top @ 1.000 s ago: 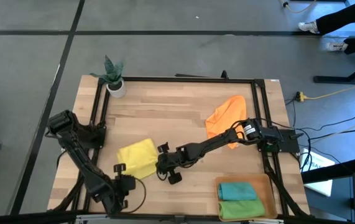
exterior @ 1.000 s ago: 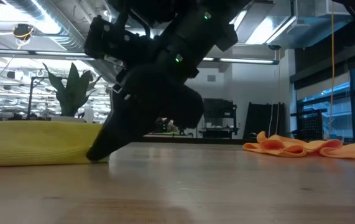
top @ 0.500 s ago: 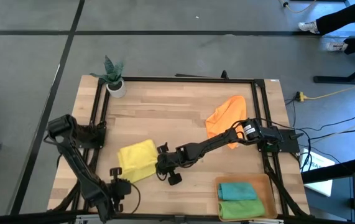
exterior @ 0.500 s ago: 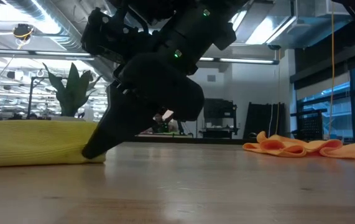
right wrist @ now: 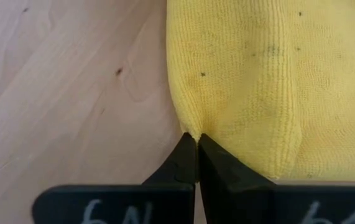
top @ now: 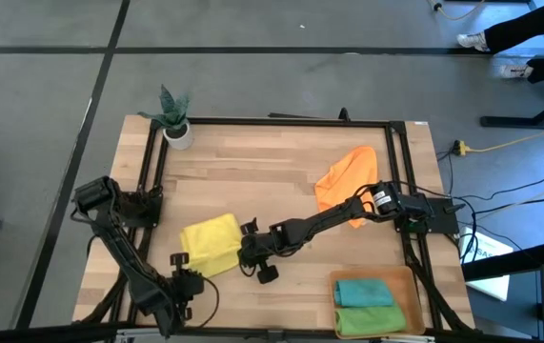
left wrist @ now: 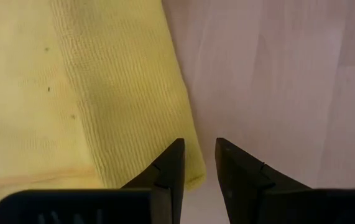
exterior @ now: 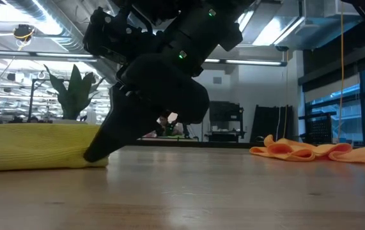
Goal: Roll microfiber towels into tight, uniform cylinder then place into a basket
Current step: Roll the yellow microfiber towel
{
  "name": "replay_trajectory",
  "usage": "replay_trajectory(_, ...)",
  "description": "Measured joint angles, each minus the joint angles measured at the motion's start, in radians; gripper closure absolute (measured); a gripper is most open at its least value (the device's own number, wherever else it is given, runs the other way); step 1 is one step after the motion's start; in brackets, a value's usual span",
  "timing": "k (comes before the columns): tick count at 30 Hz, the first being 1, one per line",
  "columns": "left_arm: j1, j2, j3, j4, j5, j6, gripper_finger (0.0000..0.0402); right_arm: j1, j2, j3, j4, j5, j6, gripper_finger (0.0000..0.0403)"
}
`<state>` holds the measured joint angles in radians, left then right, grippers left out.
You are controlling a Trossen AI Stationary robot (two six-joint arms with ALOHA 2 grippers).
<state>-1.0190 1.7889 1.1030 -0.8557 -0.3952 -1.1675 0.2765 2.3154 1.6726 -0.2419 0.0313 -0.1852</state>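
The yellow towel (top: 210,246) lies folded and thick on the table left of centre; it also shows in the low view as the yellow towel (exterior: 35,147). My right gripper (right wrist: 196,138) is shut on its right edge. My left gripper (left wrist: 199,149) hovers open over the towel's near left corner (left wrist: 193,179), with the towel's edge and bare wood between its fingertips; whether a finger touches the cloth I cannot tell. The orange towel (top: 348,176) lies crumpled at the far right. The basket (top: 400,276) at the near right holds a rolled teal towel (top: 362,289) and a rolled green towel (top: 367,319). My right gripper pinches the yellow towel's right edge (right wrist: 189,127) between its two fingertips, and the cloth puckers into a small point there. The fingers slant down from the table's right side (exterior: 96,155). The towel rests on the table; one layer or several, I cannot tell.
A small potted plant (top: 176,129) stands at the far left corner. A black frame rail (top: 281,121) runs around the table's edges. Bare wood (top: 252,181) lies between the yellow and orange towels.
My right gripper's tip has edged slightly toward the table's left, pushing the held end of the yellow towel a little that way. The rest of the towel has stayed in place.
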Motion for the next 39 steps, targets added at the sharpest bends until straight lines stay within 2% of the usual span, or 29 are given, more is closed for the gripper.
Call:
replay_trajectory(9,-0.005,0.0,0.0,0.0,0.051,0.12,0.0321,-0.002,-0.002,0.0,-0.009,-0.015,0.023,0.0398)
replay_trajectory(18,-0.023,0.0,0.0,0.002,0.065,0.153,0.0321,-0.031,-0.002,0.0,-0.016,-0.205,0.156,0.0398)
replay_trajectory(26,-0.029,0.008,0.0,0.003,0.011,0.157,0.0321,-0.038,-0.002,0.0,-0.016,-0.209,0.155,0.0398)
replay_trajectory(39,-0.019,0.008,0.0,0.003,0.016,0.157,0.033,-0.038,-0.003,0.0,-0.01,-0.209,0.152,0.0396)
